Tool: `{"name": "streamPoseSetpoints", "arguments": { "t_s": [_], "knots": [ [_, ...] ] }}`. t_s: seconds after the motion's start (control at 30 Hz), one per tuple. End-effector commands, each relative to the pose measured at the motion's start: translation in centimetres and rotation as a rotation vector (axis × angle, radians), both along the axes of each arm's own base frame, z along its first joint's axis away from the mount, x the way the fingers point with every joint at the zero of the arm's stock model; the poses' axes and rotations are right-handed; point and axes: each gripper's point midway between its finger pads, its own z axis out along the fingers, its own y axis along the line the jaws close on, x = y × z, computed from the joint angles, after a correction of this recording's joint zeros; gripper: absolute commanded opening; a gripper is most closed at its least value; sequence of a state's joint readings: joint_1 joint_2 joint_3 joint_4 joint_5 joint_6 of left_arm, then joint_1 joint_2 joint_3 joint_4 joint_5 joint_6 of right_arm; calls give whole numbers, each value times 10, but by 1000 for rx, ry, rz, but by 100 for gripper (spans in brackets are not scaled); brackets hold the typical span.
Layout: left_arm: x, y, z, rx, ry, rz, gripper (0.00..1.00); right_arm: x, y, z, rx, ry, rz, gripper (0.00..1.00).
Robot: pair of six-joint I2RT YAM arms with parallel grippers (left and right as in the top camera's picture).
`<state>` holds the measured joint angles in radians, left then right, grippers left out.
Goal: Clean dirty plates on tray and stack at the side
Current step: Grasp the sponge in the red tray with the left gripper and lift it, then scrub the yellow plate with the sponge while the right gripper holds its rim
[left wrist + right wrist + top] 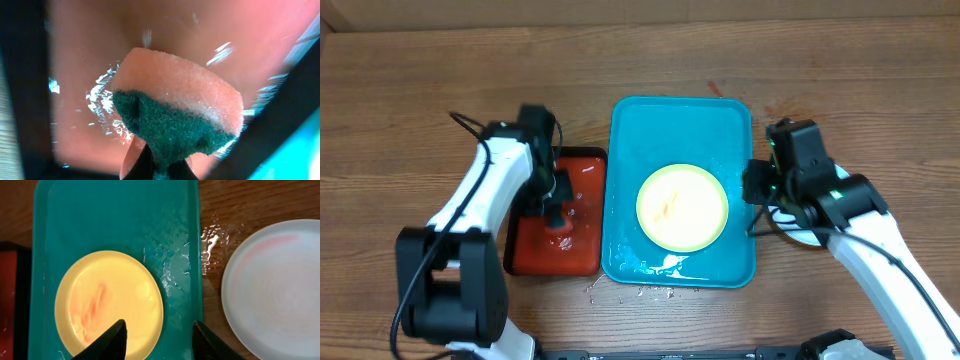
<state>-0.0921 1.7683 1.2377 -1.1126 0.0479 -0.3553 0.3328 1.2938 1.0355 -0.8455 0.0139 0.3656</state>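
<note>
One yellow-green plate (682, 207) lies flat near the middle of the turquoise tray (640, 130). It is round, shallow and glossy, with a faint orange-red smear running across its left half in the right wrist view. The tray is a smooth plastic rectangle with rounded corners and a raised rim, and its floor around the plate is wet and glinting.

A second plate, the bluish-white plate (275, 280), sits on the wooden table (420, 80) just beside the tray's right rim, not touching it. It carries a pale pink streak near its upper edge. Water droplets (212, 240) bead on the wood between the two.

The right gripper (160, 341) hangs over the tray's right side with its dark fingers spread apart and nothing between them.

The left gripper (162, 167) pinches a sponge (175, 107) — coarse dark-green scouring layer below, grainy orange-pink foam above — over the wet red tray (582, 245) with its black rim.
</note>
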Motion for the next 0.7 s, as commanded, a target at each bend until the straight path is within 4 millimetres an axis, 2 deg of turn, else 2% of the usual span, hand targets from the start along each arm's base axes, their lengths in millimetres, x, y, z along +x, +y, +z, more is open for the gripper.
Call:
{"name": "streamPoseSetpoints", "arguments": {
  "t_s": [0.0,0.17,0.37,0.43,0.6,0.67],
  "knots": [
    [27,-4,62,-6,-192,-32,4,7,17,-24,4,62,144,45],
    [29,0,96,17,-263,-32,4,17,22,-75,-21,175,156,44],
    [23,0,104,15,-266,-43,4,21,24,-123,-45,273,155,38],
    [21,-2,103,4,-259,-64,4,17,24,-134,-44,308,158,33],
    [21,-10,104,-8,-264,-98,4,11,27,-144,-27,347,166,5],
    [23,-18,104,-12,-277,-118,4,9,30,-143,-8,353,173,4]
  ]
}}
